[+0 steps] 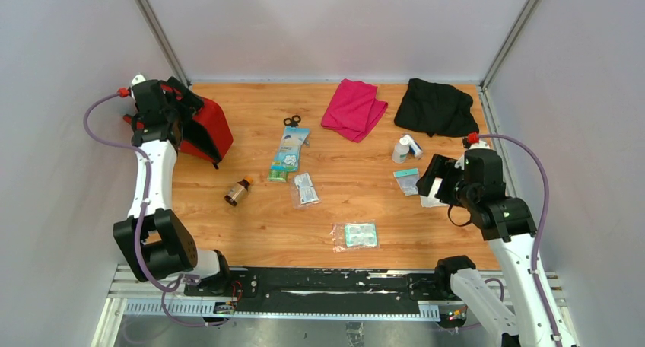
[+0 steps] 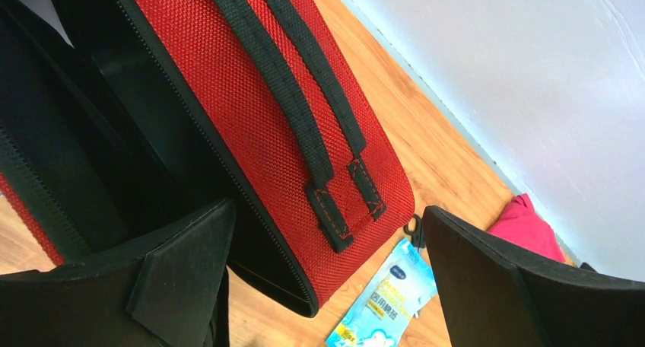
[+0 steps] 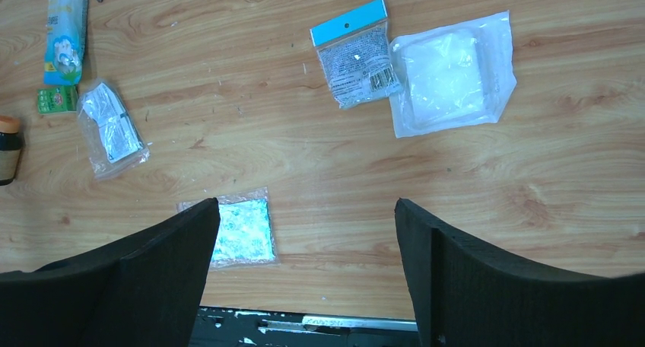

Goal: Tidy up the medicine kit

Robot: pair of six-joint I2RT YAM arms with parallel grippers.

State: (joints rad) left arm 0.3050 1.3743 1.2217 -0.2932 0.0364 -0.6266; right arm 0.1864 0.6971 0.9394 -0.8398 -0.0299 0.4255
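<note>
The medicine kit (image 1: 213, 130), a red zip case, stands unzipped at the back left of the table, its black lining showing. My left gripper (image 1: 181, 100) hovers open over it. In the left wrist view the kit's red side (image 2: 251, 111) with its black handles (image 2: 304, 111) fills the space below the open left gripper (image 2: 327, 214), which holds nothing. My right gripper (image 1: 430, 183) hangs open and empty above the right side of the table. In the right wrist view the right gripper (image 3: 306, 206) has bare wood and part of the teal packet in view between its fingers.
Loose items lie on the table: scissors (image 1: 292, 121), blue packet (image 1: 290, 151), brown bottle (image 1: 238, 191), clear sachet (image 1: 306, 189), teal packet (image 1: 355, 235), white bottle (image 1: 401, 149), blue-topped bag (image 3: 356, 54), white pouch (image 3: 450, 71). A pink cloth (image 1: 354, 108) and a black cloth (image 1: 436, 107) lie at the back.
</note>
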